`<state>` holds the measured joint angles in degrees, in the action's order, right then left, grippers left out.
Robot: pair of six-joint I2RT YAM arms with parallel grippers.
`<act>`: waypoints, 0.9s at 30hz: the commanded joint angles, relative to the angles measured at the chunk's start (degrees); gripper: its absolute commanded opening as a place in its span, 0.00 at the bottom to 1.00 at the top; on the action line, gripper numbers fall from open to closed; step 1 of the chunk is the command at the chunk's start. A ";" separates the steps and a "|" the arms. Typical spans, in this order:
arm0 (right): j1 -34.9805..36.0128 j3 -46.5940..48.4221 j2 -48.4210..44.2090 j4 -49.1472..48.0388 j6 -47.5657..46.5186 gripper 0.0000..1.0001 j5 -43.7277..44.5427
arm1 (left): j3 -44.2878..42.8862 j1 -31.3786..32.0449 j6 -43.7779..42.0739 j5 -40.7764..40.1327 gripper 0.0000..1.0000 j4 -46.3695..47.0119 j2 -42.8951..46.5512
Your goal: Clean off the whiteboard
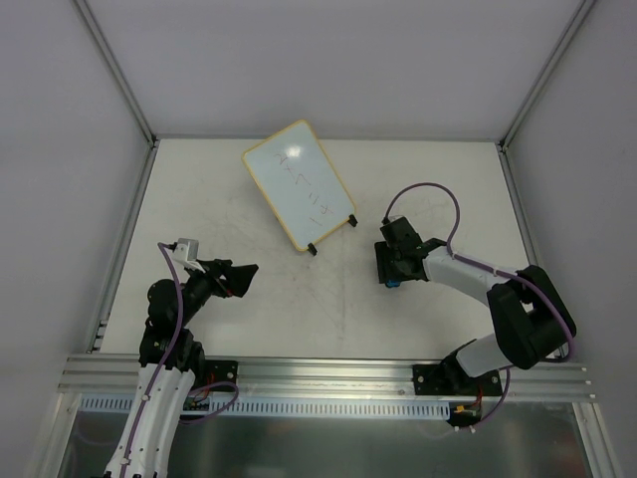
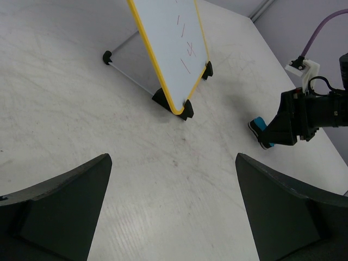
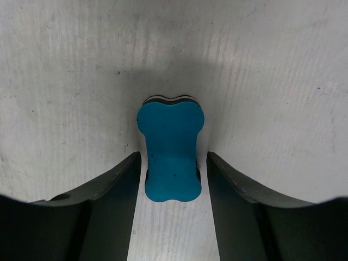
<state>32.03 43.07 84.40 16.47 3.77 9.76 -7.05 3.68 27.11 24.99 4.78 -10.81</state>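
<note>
Right tool [image 3: 174, 163] straddles blue eraser [image 3: 170, 128], jaws slightly apart; left tool [image 2: 174, 160] wide apart; whiteboard [image 1: 299, 184] at 10-11 o'clock from the eraser.

From here the worktop [image 1: 249, 319] looks matt off-white, finely grained and scuffed. Towards twelve o'clock I see the whiteboard [image 1: 299, 184] with a glossy, smooth white face, a yellow rim and black plastic-looking feet. At three o'clock the eraser [image 3: 169, 155] shows a matt blue, foam-like top, and the right claw [image 3: 172, 161] looks like matt black plastic.
</note>
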 commanded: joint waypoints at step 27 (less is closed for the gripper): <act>0.23 3.77 -4.24 -0.65 -1.22 0.02 -1.32 | -0.69 -0.17 2.32 0.23 0.99 9.25 -6.32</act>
<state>32.03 44.05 83.77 16.08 3.51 9.41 -7.05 3.68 27.68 24.99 6.74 -14.68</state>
